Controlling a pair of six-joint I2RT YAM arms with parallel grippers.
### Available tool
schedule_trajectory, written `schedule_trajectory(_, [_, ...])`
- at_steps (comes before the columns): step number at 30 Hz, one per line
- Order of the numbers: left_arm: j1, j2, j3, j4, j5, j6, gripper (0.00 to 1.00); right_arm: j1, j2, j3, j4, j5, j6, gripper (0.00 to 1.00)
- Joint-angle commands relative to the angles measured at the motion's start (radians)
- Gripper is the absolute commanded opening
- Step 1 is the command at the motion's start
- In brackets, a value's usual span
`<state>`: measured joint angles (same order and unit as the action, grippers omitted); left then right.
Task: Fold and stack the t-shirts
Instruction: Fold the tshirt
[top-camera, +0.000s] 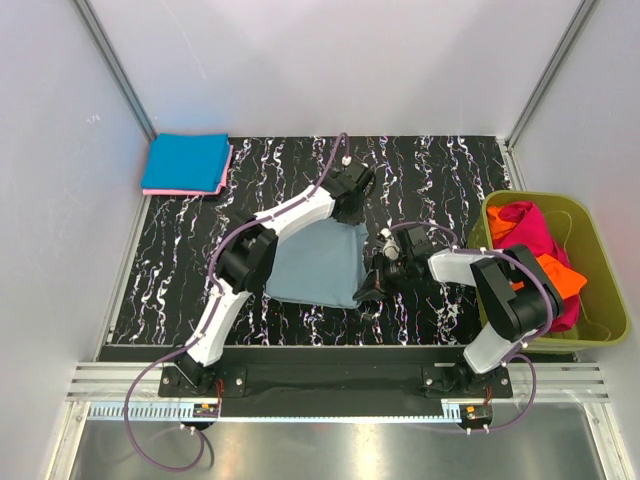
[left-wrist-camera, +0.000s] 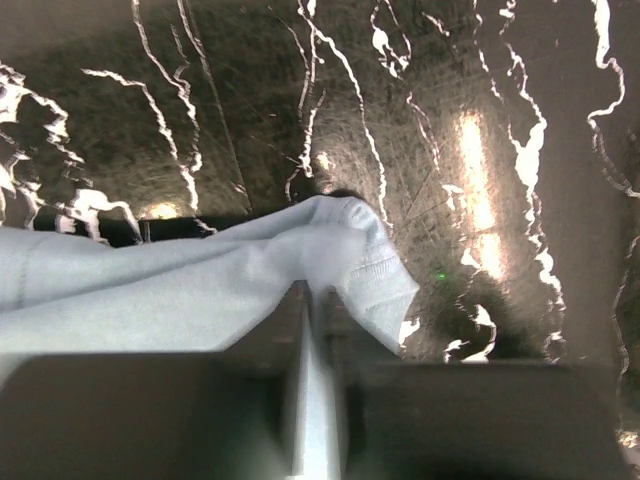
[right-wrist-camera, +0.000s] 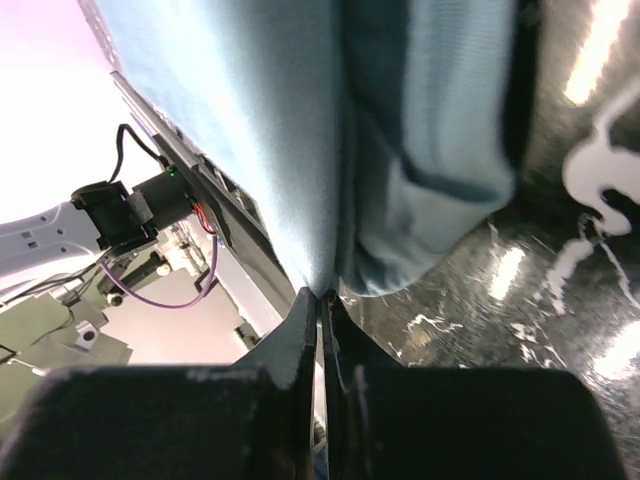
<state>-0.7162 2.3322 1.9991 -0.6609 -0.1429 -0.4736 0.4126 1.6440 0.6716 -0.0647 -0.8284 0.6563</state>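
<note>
Left wrist alone: t-shirt (left-wrist-camera: 190, 285) edge in gripper (left-wrist-camera: 313, 298)

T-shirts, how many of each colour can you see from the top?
bright blue t-shirt: 1
pink t-shirt: 1
grey-blue t-shirt: 1
magenta t-shirt: 1
orange t-shirt: 1
Total: 5
</note>
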Motion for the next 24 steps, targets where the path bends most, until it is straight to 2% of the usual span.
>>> schedule_trajectory(1, [0.008, -0.026, 0.064, 0.055, 0.017, -0.002, 0.30, 0.014, -0.001, -0.033, -0.014, -0.014, 0.020, 0.05])
schedule_trajectory(2, [0.008, -0.058, 0.066, 0.053, 0.023, 0.001, 0.35, 0.014, -0.009, -0.036, -0.021, -0.005, 0.020, 0.07])
schedule_trajectory(3, [0.009, -0.080, 0.063, 0.053, 0.020, 0.006, 0.39, 0.012, -0.021, -0.038, -0.039, 0.015, 0.016, 0.18])
schedule_trajectory(4, [0.012, -0.106, 0.047, 0.052, 0.016, 0.006, 0.48, 0.014, -0.032, -0.032, -0.091, 0.055, 0.005, 0.35])
schedule_trajectory(8, [0.056, -0.295, -0.042, 0.053, 0.049, 0.001, 0.50, 0.008, -0.102, 0.042, -0.248, 0.169, -0.064, 0.44])
schedule_trajectory(9, [0.066, -0.382, -0.069, 0.055, 0.058, 0.003, 0.49, 0.005, -0.111, 0.063, -0.271, 0.182, -0.069, 0.45])
schedule_trajectory(12, [0.102, -0.506, -0.212, 0.058, 0.095, 0.024, 0.46, -0.006, -0.133, 0.183, -0.398, 0.262, -0.105, 0.47])
schedule_trajectory(13, [0.112, -0.581, -0.300, 0.060, 0.104, 0.036, 0.45, -0.008, -0.138, 0.253, -0.453, 0.296, -0.118, 0.47])
schedule_trajectory(15, [0.142, -0.666, -0.402, 0.076, 0.137, 0.044, 0.45, -0.009, -0.133, 0.327, -0.480, 0.308, -0.150, 0.50])
schedule_trajectory(16, [0.155, -0.745, -0.516, 0.093, 0.167, 0.044, 0.45, -0.009, -0.103, 0.400, -0.489, 0.290, -0.161, 0.51])
schedule_trajectory(18, [0.199, -0.815, -0.635, 0.151, 0.250, 0.023, 0.42, -0.008, -0.043, 0.475, -0.486, 0.255, -0.173, 0.48])
schedule_trajectory(19, [0.216, -0.850, -0.742, 0.170, 0.273, -0.018, 0.40, -0.008, 0.047, 0.561, -0.489, 0.176, -0.178, 0.45])
schedule_trajectory(20, [0.242, -0.903, -0.791, 0.205, 0.317, -0.039, 0.38, -0.008, 0.095, 0.604, -0.488, 0.134, -0.178, 0.42])
schedule_trajectory(21, [0.250, -0.931, -0.834, 0.225, 0.336, -0.068, 0.36, -0.008, 0.140, 0.643, -0.488, 0.105, -0.169, 0.32])
schedule_trajectory(22, [0.253, -0.954, -0.908, 0.240, 0.347, -0.077, 0.36, -0.006, 0.216, 0.707, -0.466, 0.074, -0.156, 0.28])
schedule_trajectory(24, [0.254, -1.002, -0.962, 0.277, 0.370, -0.103, 0.35, -0.006, 0.285, 0.769, -0.451, 0.048, -0.141, 0.19])
